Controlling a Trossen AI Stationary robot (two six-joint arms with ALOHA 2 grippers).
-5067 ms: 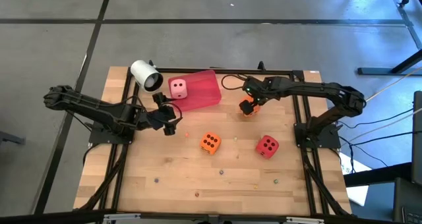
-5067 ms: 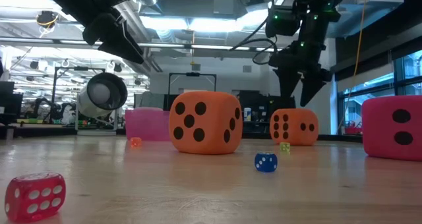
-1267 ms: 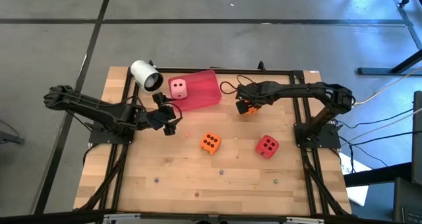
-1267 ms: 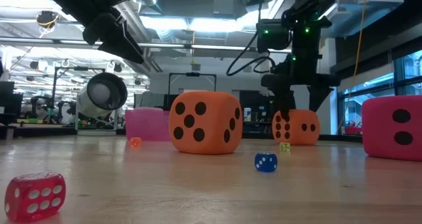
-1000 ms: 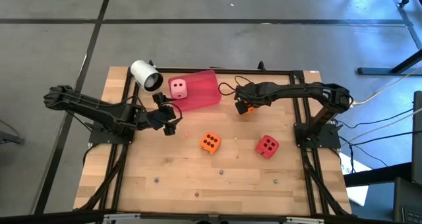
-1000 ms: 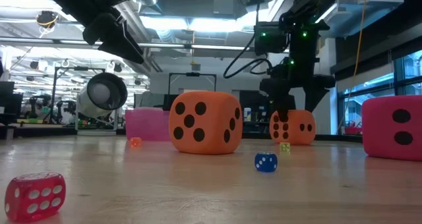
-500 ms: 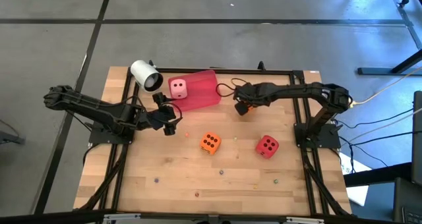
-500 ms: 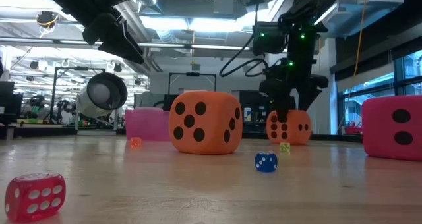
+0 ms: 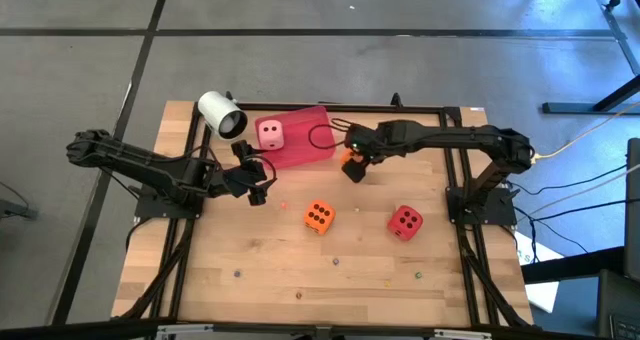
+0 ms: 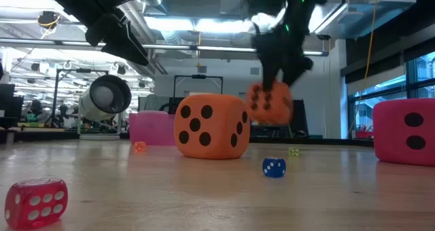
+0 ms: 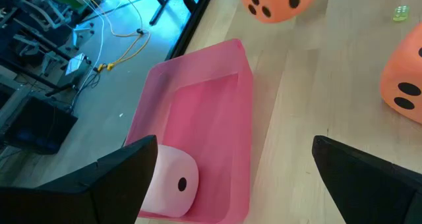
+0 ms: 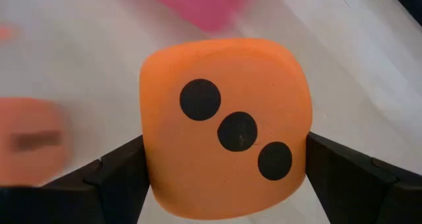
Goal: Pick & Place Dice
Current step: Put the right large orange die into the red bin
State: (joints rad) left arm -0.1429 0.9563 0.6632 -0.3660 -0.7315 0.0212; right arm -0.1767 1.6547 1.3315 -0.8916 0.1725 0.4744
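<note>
Right pincer (image 12: 224, 178) clamped on orange die (image 12: 224, 122), aloft beside red tray (image 9: 305, 140)

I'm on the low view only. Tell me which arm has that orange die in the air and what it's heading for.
Observer: The right claw is shut on the orange die, lifted beside the red tray.
Operator: Report what's already in that tray.
Observer: One pale pink die lies in it, toward the end nearest the left arm.
Operator: Give me the face the right wrist camera sees.
Observer: Three pips in a diagonal line, with a finger pressed on each side of the die.
Operator: Say where the left claw is.
Observer: The left claw waits open over the table just in front of the tray.
</note>
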